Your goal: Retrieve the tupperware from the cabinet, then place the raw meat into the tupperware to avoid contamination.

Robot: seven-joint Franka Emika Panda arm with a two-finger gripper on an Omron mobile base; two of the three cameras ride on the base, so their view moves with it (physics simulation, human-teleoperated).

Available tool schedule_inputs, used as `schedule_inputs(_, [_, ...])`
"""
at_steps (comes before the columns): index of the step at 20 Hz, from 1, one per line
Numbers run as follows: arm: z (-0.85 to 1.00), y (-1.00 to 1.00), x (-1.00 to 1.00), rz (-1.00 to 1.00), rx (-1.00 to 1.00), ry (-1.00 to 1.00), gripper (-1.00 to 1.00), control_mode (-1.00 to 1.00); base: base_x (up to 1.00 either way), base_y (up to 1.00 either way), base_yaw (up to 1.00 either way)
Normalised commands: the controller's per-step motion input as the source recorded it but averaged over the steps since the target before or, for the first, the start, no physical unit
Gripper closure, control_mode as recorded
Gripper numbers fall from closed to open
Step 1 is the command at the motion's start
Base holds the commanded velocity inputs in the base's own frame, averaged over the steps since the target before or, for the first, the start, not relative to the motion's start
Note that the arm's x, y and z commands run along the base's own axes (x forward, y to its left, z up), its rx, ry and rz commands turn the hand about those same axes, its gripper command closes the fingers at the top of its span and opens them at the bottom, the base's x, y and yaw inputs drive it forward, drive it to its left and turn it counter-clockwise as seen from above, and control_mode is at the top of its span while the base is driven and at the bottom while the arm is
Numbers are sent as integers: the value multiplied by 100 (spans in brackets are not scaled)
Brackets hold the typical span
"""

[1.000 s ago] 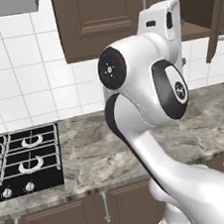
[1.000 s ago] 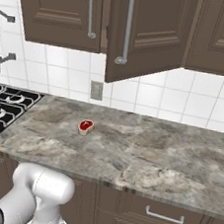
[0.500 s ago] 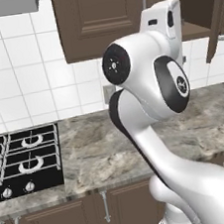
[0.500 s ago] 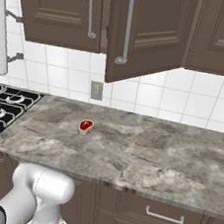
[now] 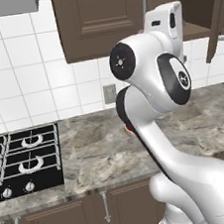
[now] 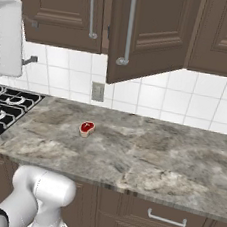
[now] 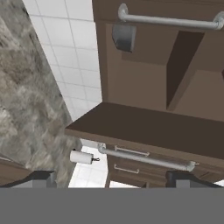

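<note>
Up at the cabinet (image 6: 145,34), one door hangs open and the gripper (image 7: 111,177) faces inside, fingers spread wide, gripping nothing. Tupperware (image 7: 124,37) sits on the shelf (grey, far back); raw meat (image 6: 86,128) lies mid-counter (image 6: 145,159), near the back wall.

Marble counter (image 6: 144,164); raw meat (image 6: 86,128) lies on it

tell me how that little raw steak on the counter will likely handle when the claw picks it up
The raw meat looks small and thick, so probably light and not very floppy. It lies flat on the counter, so it shouldn't roll, but may slide if pushed. Its raw surface could be slippery.
</note>
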Motion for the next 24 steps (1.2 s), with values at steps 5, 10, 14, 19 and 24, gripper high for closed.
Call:
schedule_inputs(5, [-10, -19, 21, 0, 0, 0, -100, -100, 0, 0, 0])
schedule_inputs(10, [0, -22, 12, 0, 0, -1, -100, -100, 0, 0, 0])
schedule_inputs(14, [0, -29, 12, -2, 0, 0, -100, -100, 0, 0, 0])
schedule_inputs(19, [-2, -22, 12, -5, 0, 0, -100, -100, 0, 0, 0])
schedule_inputs(24, [-9, -20, 14, -4, 0, 0, -100, -100, 0, 0, 0])
